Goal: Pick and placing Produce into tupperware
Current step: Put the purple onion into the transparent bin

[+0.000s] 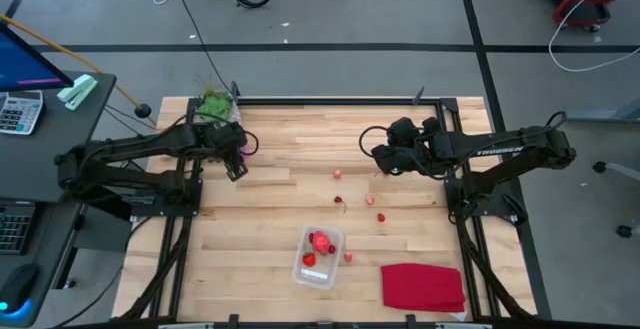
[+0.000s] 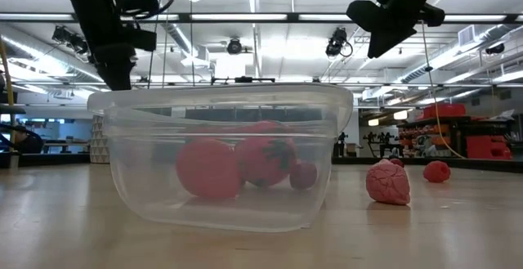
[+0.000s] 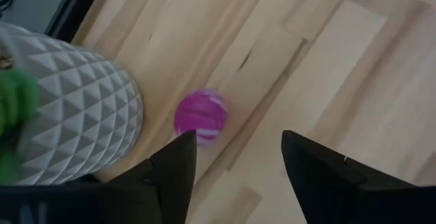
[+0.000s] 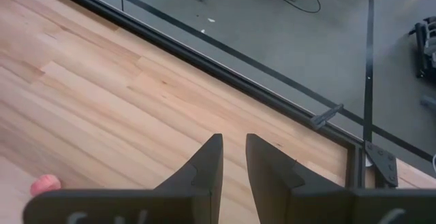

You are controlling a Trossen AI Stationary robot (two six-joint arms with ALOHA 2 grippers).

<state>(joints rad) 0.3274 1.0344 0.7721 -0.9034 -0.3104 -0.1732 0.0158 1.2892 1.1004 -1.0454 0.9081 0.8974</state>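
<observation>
While left hand (image 3: 235, 173) hovers, purple piece (image 3: 199, 114) beside white pot (image 3: 75, 108) (touching unclear).

I see left tool (image 3: 235, 176) fingers spread over desk (image 3: 327, 67); purple piece (image 3: 200, 115) mid-frame, just beside white pot (image 3: 75, 108) at left.

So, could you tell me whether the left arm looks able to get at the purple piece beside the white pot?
Probably yes. The left end effector is open just above the purple piece, with bare wood around it. The white pot stands close beside it and could crowd one finger.
</observation>
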